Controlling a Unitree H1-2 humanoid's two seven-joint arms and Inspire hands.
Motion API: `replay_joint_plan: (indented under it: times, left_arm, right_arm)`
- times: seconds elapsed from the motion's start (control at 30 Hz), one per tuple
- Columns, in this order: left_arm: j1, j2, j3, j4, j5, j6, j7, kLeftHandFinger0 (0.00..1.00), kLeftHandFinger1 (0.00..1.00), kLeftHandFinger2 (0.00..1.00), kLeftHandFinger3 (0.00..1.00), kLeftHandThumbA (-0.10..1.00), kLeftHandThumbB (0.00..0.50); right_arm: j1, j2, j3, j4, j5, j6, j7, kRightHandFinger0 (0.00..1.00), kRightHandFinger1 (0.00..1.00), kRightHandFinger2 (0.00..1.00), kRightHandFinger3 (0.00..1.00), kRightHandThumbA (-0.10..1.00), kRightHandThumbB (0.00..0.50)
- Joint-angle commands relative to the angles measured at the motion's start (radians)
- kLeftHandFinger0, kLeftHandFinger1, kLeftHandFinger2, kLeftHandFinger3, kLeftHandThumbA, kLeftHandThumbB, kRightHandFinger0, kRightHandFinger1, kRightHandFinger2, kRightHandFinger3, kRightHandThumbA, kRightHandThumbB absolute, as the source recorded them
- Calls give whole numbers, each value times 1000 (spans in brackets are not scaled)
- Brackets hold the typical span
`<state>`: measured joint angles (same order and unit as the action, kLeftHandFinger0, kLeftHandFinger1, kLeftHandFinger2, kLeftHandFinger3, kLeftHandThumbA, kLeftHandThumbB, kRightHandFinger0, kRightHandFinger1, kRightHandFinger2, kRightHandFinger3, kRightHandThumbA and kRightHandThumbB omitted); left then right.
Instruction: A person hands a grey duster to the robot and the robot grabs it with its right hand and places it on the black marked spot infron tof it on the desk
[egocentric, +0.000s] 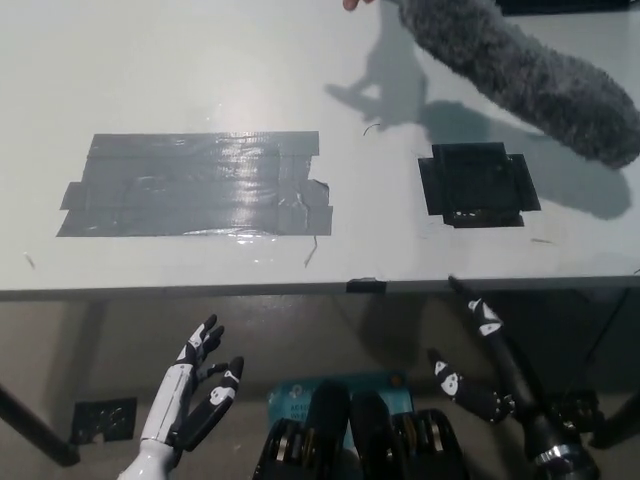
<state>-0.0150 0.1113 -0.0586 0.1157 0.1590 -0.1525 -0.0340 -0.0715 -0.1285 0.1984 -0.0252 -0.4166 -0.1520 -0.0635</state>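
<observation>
In the head view a pale grey desk (200, 70) fills the upper half of the picture, its front edge running across just below the middle. A fluffy grey duster (525, 75) hangs in the air over the desk at about one o'clock, lying on a slant from the top centre down toward the right edge, and its shadow falls on the desk surface below and to the left of it. At the very top edge, just left of the duster's upper end, a small part of a person's hand (352, 4) shows; how it holds the duster cannot be made out. The black marked spot (478, 185), a rough square of black tape, lies on the desk at about two o'clock from the picture's centre, below the duster and apart from it, with nothing on it. At nine to ten o'clock a broad patch of grey tape (195, 185) is stuck to the desk, well apart from the black spot. Below the desk's front edge, the white left hand (200, 385) rests at about seven o'clock, fingers spread and holding nothing. The black right hand (480, 360) is at about five o'clock, also below the desk edge, its fingers apart and empty, well away from the duster.
</observation>
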Motion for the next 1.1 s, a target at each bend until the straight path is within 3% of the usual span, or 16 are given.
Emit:
replay_joint_plan:
  times: [0.0, 0.13, 0.27, 0.37, 0.6, 0.67, 0.83, 0.9, 1.07]
  left_arm:
    - [-21, 6, 4, -3, 12, -50, 19, 847, 1000, 1000, 1000, 646, 113]
    - [-6, 5, 3, -13, 10, -36, 14, 850, 1000, 1000, 1000, 661, 128]
    - [6, 3, 3, -13, 3, -39, 12, 858, 1000, 1000, 1000, 655, 123]
    - [8, 2, 2, -9, 12, -42, 17, 860, 1000, 1000, 1000, 649, 120]
    - [1, 1, 1, -9, 7, -39, 14, 865, 1000, 1000, 1000, 628, 110]
    - [-1, 1, 2, -8, 7, -39, 14, 864, 1000, 1000, 1000, 625, 113]
    - [2, 4, -1, -14, 14, -31, 13, 865, 1000, 1000, 1000, 634, 112]
    - [2, 3, -1, -14, 9, -27, 9, 867, 1000, 1000, 1000, 634, 117]
    - [-4, 5, -1, -13, 15, -26, 10, 867, 1000, 1000, 1000, 637, 117]
  right_arm:
    - [8, 34, -55, -380, -304, 17, -107, 1000, 1000, 1000, 1000, 780, 295]
    - [-72, 49, -126, -613, -414, 118, -4, 1000, 1000, 1000, 1000, 972, 400]
    - [-160, 25, -147, -655, -417, 187, 92, 1000, 1000, 1000, 1000, 942, 405]
    - [-266, 2, -154, -597, -458, 277, 172, 1000, 1000, 1000, 1000, 1000, 383]
    - [-441, -27, -141, -394, -527, 347, 188, 1000, 1000, 1000, 1000, 1000, 376]
    - [-492, -31, -124, -312, -547, 362, 176, 1000, 1000, 1000, 1000, 1000, 399]
    - [-574, -25, -102, -144, -530, 396, 159, 1000, 1000, 1000, 1000, 1000, 401]
    - [-621, -28, -90, -33, -521, 415, 157, 1000, 1000, 1000, 1000, 1000, 447]
    - [-678, -35, -63, 99, -495, 429, 160, 1000, 1000, 1000, 1000, 1000, 464]
